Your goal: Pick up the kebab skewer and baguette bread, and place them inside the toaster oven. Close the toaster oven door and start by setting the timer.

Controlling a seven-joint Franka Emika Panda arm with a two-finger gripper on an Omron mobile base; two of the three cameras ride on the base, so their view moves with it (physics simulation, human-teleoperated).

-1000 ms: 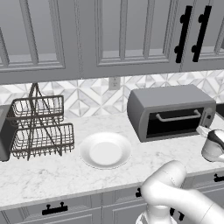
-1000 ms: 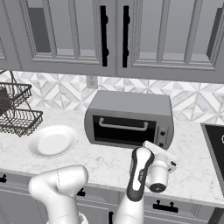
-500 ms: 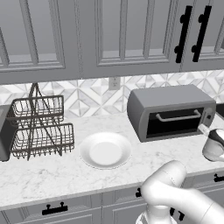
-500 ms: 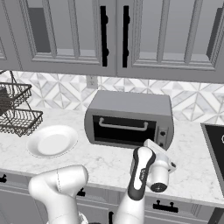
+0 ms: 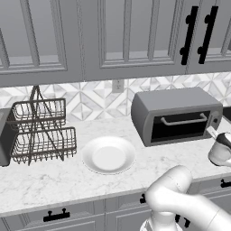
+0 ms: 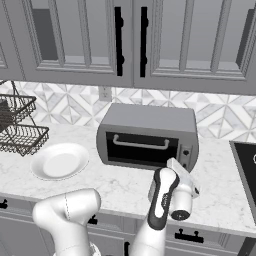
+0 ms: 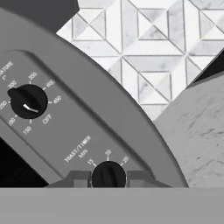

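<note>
The toaster oven (image 5: 176, 113) (image 6: 145, 132) stands on the counter with its door (image 5: 182, 125) (image 6: 142, 148) shut, the bar handle across the dark glass. My gripper (image 7: 108, 178) (image 6: 184, 162) (image 5: 213, 134) is at the control strip on the oven's right end. In the hand view its two fingers (image 7: 78, 178) sit on either side of the black timer knob (image 7: 108, 174), shut on it. The temperature knob (image 7: 28, 100) is further along the strip. The kebab skewer and the baguette bread are hidden from view.
A white plate (image 5: 108, 154) (image 6: 59, 161) lies on the marble counter left of the oven. A two-tier wire rack (image 5: 40, 131) (image 6: 17, 125) stands further left, a grey slot toaster (image 5: 4, 135) beside it. A dark cooktop (image 6: 245, 167) is at the right.
</note>
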